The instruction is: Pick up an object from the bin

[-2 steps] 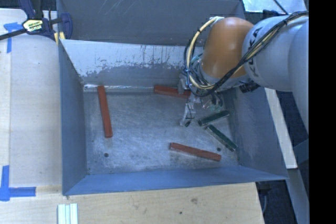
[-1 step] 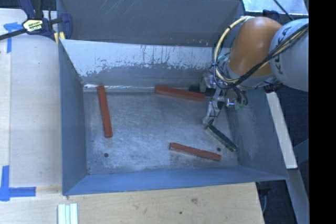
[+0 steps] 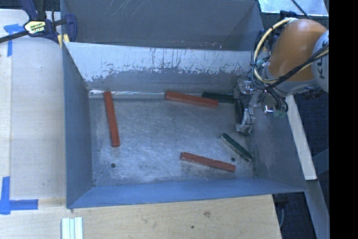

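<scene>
My gripper [image 3: 244, 127] hangs at the bin's right side, fingertips pointing down close to the floor. Just below it lies a short dark green bar [image 3: 237, 146], set on a slant. A red-brown bar [image 3: 207, 162] rests near the front wall, left of the green one. Along the back edge of the floor lies another red-brown bar with a dark green one at its right end [image 3: 193, 99], reaching toward the gripper's left side. Nothing shows between the fingers.
A third red-brown bar [image 3: 112, 118] lies lengthwise at the left of the floor. The arm with its orange cover and cables leans over the right rim.
</scene>
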Controlling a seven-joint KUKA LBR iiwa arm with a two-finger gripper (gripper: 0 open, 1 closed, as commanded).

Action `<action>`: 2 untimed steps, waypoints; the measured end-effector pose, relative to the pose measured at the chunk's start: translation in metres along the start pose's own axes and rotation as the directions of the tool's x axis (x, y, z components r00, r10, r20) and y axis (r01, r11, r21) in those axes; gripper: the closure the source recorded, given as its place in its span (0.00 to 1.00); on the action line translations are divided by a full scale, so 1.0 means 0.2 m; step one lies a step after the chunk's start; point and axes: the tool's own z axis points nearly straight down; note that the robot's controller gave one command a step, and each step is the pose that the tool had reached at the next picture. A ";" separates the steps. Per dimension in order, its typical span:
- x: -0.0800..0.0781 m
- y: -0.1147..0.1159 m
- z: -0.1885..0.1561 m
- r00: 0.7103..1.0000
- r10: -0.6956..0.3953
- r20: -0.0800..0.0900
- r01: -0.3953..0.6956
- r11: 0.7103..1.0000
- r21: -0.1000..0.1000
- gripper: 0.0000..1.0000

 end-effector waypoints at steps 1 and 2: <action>0.01 0.01 0.00 0.989 0.149 -0.004 -0.149 0.989 -0.002 0.00; -0.02 0.16 0.01 0.993 0.116 -0.006 -0.116 0.993 0.001 0.00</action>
